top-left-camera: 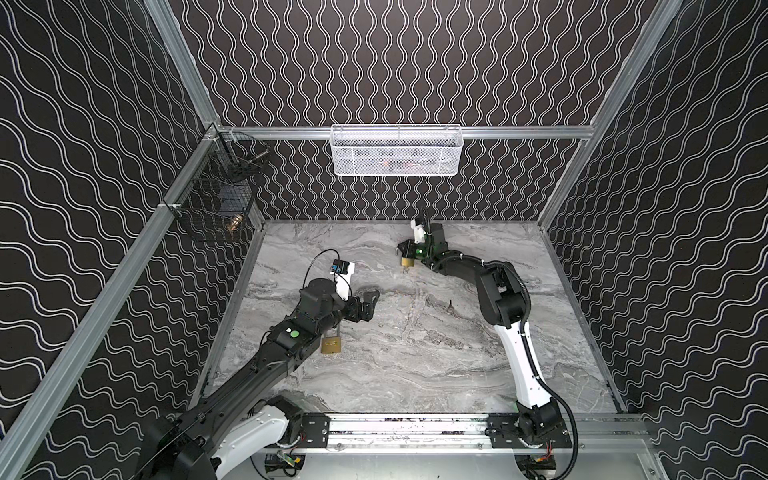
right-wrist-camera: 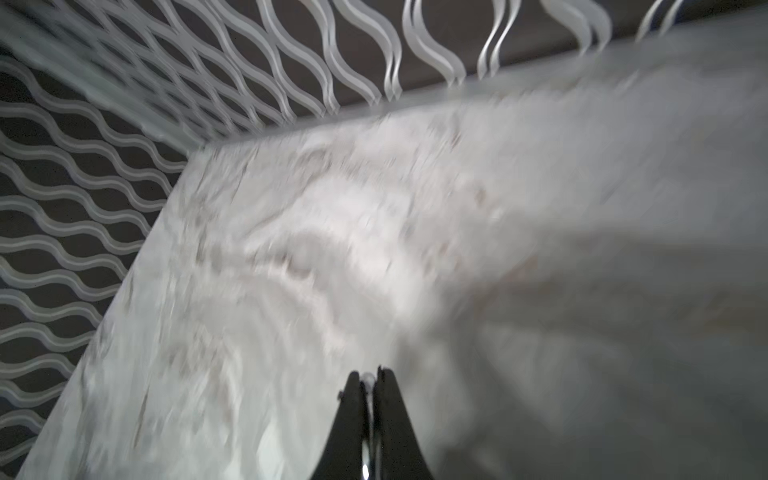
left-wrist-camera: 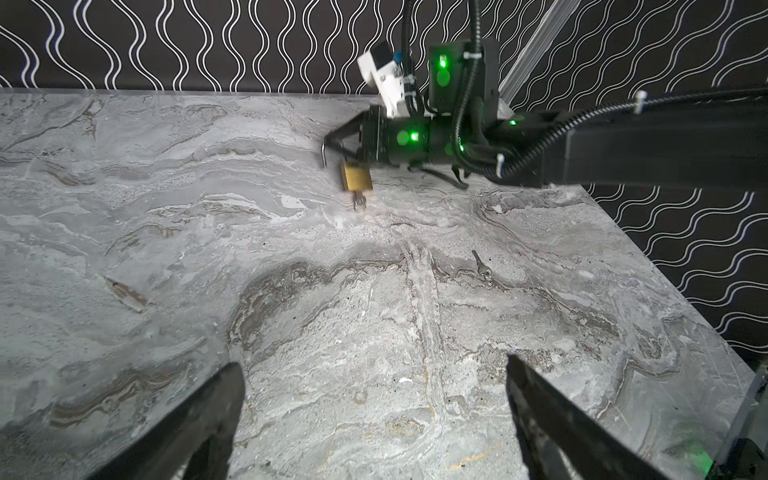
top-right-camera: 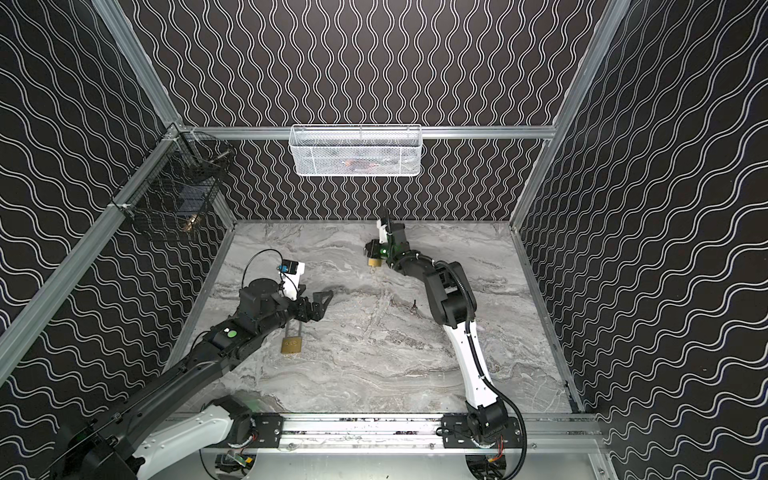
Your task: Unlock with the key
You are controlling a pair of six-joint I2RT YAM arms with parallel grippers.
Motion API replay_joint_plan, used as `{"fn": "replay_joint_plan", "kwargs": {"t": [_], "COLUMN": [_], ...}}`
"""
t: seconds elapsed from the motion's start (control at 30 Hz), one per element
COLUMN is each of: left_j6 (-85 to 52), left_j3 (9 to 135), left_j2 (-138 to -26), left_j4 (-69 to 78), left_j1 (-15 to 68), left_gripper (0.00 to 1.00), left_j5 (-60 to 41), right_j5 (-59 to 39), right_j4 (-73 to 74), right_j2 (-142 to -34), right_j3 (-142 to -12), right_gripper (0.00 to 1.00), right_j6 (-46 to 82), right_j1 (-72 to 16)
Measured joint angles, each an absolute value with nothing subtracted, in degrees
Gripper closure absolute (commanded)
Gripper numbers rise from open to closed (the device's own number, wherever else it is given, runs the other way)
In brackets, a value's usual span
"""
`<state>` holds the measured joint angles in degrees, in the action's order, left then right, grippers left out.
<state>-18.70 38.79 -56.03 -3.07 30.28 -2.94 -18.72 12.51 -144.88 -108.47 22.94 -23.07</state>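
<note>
A brass padlock (top-left-camera: 407,262) (top-right-camera: 374,262) (left-wrist-camera: 356,176) hangs just above the marble table near the back. My right gripper (top-left-camera: 401,250) (top-right-camera: 368,250) (left-wrist-camera: 332,143) is shut on its steel shackle (left-wrist-camera: 323,156), which shows as a thin shiny strip between the shut fingers (right-wrist-camera: 368,379) in the blurred right wrist view. One end of the shackle looks free of the body. A key (left-wrist-camera: 358,202) sticks out of the padlock's underside. My left gripper (top-left-camera: 371,304) (top-right-camera: 325,303) (left-wrist-camera: 374,370) is open, holds nothing and hovers high over the table's left middle.
A second brass padlock (top-left-camera: 331,345) (top-right-camera: 291,345) lies on the table (top-left-camera: 436,374) beside my left forearm. A small loose key (top-left-camera: 450,306) (top-right-camera: 414,307) (left-wrist-camera: 482,266) lies mid-table. A white mesh basket (top-left-camera: 396,152) hangs on the back wall and a black wire basket (top-left-camera: 216,195) at the left.
</note>
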Motion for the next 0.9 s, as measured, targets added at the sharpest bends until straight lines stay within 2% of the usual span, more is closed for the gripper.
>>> {"fn": "replay_joint_plan", "kwargs": {"t": [0.07,0.13,0.2,0.27,0.37,0.5,0.57,0.7,0.9], "left_j6": [-18.70,-18.70,-18.70,-18.70,-18.72,-19.40,-19.59,-20.36,-22.61], "left_j3": [39.70,41.98,45.69,48.93,50.48,48.88,48.38,47.62,44.69], "left_j2": [-56.07,-56.75,-58.37,-59.70,-60.01,-58.76,-58.85,-61.58,-70.28], "left_j4": [-4.78,-7.84,-12.27,-16.84,-22.17,-25.61,-25.76,-23.62,-14.35], "left_j1": [30.28,30.28,30.28,30.26,30.28,30.28,30.28,30.65,34.44], "left_gripper": [0.01,0.01,0.01,0.01,0.01,0.01,0.01,0.01,0.03], "left_j5": [-2.17,-0.93,1.15,3.16,4.56,4.86,3.86,-1.48,-11.77], "right_j5": [-19.57,-20.73,-22.63,-24.14,-25.28,-26.41,-25.91,-21.23,-7.55], "right_j4": [10.07,8.14,7.40,6.81,6.79,7.70,9.15,8.93,5.28], "right_j2": [-148.16,-150.45,-151.35,-151.33,-150.41,-147.09,-142.34,-127.22,-97.21], "right_j3": [-114.63,-118.78,-120.40,-119.63,-116.86,-113.36,-106.56,-87.85,-58.35], "right_gripper": [1.00,0.84,0.78,0.65,0.55,0.33,0.27,0.23,0.38], "right_j6": [23.22,23.31,23.31,23.33,22.94,21.85,20.86,18.72,18.96], "right_j1": [-22.20,-21.67,-21.37,-20.99,-20.32,-19.44,-19.27,-18.98,-19.92]}}
